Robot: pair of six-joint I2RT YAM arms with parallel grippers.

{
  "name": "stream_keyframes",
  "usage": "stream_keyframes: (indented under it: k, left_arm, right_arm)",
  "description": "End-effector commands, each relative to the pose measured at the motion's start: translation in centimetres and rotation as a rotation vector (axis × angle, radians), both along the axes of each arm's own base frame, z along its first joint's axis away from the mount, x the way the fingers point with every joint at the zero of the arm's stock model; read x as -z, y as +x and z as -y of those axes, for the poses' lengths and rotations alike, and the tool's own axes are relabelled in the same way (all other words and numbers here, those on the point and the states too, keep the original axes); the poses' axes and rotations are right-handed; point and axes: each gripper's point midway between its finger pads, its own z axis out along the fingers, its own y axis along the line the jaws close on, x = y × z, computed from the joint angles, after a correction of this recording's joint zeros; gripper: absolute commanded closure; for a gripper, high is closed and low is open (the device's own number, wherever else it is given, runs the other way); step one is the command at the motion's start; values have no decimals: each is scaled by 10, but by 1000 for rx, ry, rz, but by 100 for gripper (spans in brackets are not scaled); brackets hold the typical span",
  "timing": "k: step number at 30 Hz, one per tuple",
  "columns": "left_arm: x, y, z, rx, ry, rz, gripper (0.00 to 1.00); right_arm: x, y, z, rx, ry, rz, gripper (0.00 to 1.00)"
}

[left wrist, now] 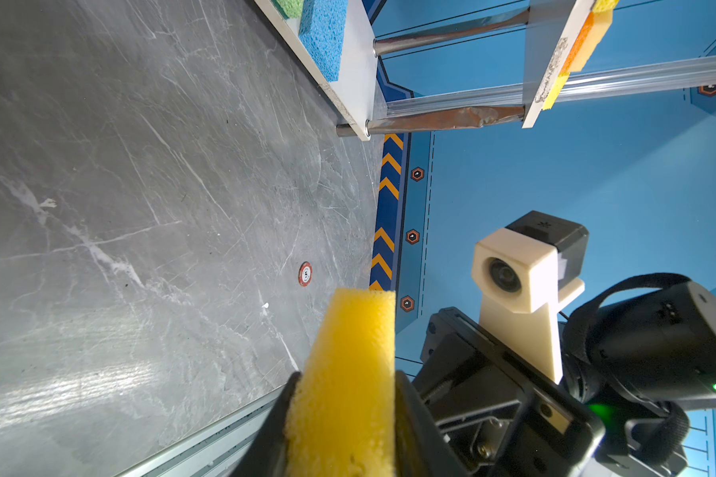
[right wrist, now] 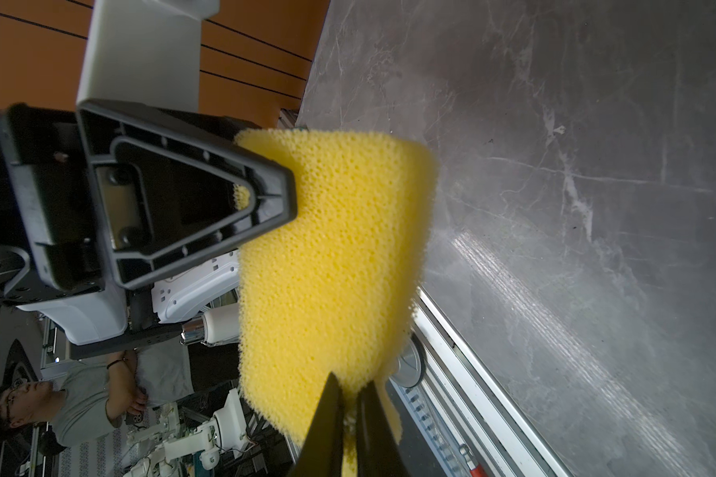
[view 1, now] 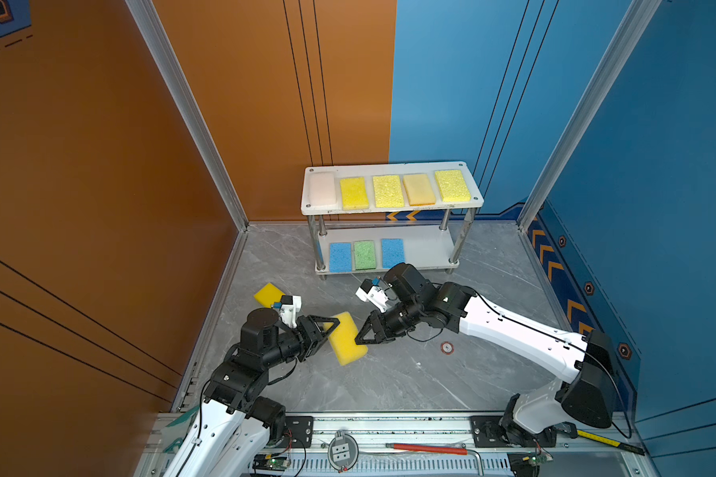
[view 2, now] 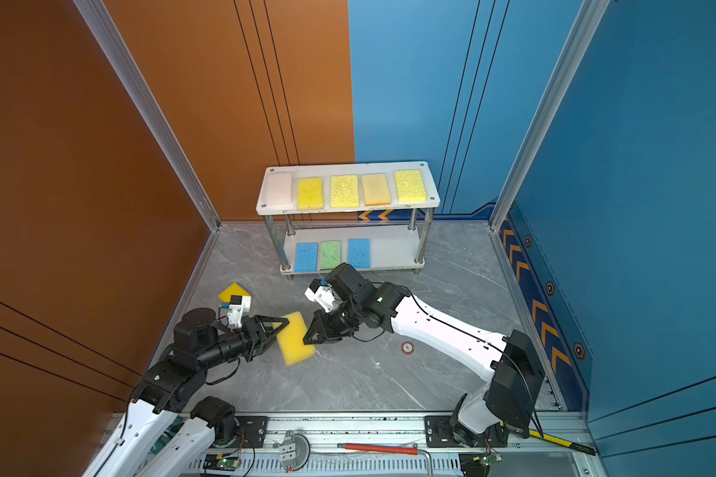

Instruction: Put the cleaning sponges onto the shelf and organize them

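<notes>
A thick yellow sponge hangs between both grippers above the floor. My left gripper is shut on one end of it, a finger pressed against each broad face. My right gripper is shut on the opposite edge, pinching the foam thin. A second yellow sponge lies on the floor behind the left wrist. The shelf stands at the back; its top board carries a pale pink sponge and several yellow ones, its lower board two blue sponges around a green one.
The right part of the shelf's lower board is bare. A small round sticker marks the grey floor right of the grippers. A red-handled tool lies on the front rail. Orange and blue walls close in the sides and back.
</notes>
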Motion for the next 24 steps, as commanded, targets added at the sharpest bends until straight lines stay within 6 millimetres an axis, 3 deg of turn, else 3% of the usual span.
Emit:
stream_keyframes:
  k: [1,8,12,14,18,24]
  left_arm:
    - [-10,4,0,-12,5,47,70]
    - [-13,4,-2,-29,4,56,77]
    - [-17,8,-2,-37,-14,70,80]
    - [-22,10,-1,-44,-36,81,80]
    - [-36,18,0,-69,-97,119,80]
    - [-61,29,1,-98,-193,183,79]
  right_arm:
    - [-9,1,-6,-7,24,9,89]
    - [-17,6,-3,15,50,-2,70]
    - [-27,13,3,59,96,-22,45]
    - [-33,16,7,86,131,-42,38]
    - [-48,24,19,154,223,-84,30]
    - [-58,27,28,207,328,-160,29]
